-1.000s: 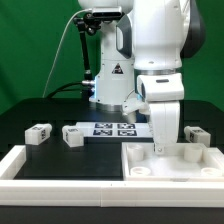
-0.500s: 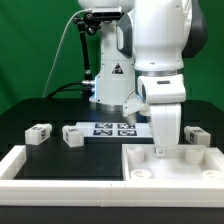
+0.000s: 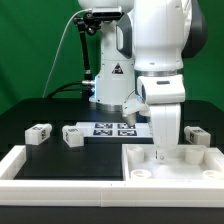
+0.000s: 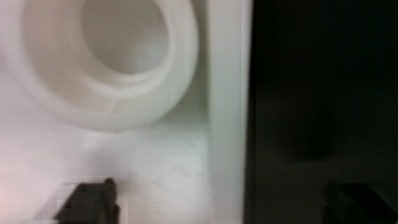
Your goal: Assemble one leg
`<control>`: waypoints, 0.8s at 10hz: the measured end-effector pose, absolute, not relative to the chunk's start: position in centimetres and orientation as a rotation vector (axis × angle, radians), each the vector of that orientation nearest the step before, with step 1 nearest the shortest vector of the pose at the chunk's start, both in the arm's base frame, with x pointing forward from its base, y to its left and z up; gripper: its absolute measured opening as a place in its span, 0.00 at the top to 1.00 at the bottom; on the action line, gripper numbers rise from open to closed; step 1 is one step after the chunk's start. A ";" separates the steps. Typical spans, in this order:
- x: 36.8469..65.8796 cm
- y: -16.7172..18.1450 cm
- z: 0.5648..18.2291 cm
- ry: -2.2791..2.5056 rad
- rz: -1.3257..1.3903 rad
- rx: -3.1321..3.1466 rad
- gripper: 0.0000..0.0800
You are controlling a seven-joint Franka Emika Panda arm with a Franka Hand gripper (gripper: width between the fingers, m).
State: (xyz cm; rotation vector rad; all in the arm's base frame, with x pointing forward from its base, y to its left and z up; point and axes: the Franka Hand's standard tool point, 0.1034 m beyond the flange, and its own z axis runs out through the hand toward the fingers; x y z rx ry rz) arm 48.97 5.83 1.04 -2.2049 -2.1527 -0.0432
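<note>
Backdrop: green curtain, black tabletop [image 3: 30, 115], white arm in the middle
Legs: small white blocks with black-and-white tags, all loose on the table. Reading the exterior view as a clock around the marker board [image 3: 112, 128], first leg [image 3: 72, 135] sits right at 9, second leg [image 3: 40, 132] further out at 9, third leg [image 3: 197, 133] at 3
Panel: big white recessed panel [image 3: 200, 165], roughly 5 o'clock of the board
Gripper: gripper [image 3: 161, 152] is low over the panel, fingertips [image 4: 86, 200] spread wide with the panel's raised edge between them; can't tell if they touch it
Change: gripper opened, arm and legs sit where they were a second ago
</note>
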 end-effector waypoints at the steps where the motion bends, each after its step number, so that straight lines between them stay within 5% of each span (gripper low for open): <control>1: 49.0 5.8 1.0 -2.153 -0.043 -2.205 0.22; 4: 49.0 5.9 1.3 -2.140 -0.045 -2.221 0.19; 8: 48.1 7.7 5.6 -2.035 -0.081 -2.377 0.19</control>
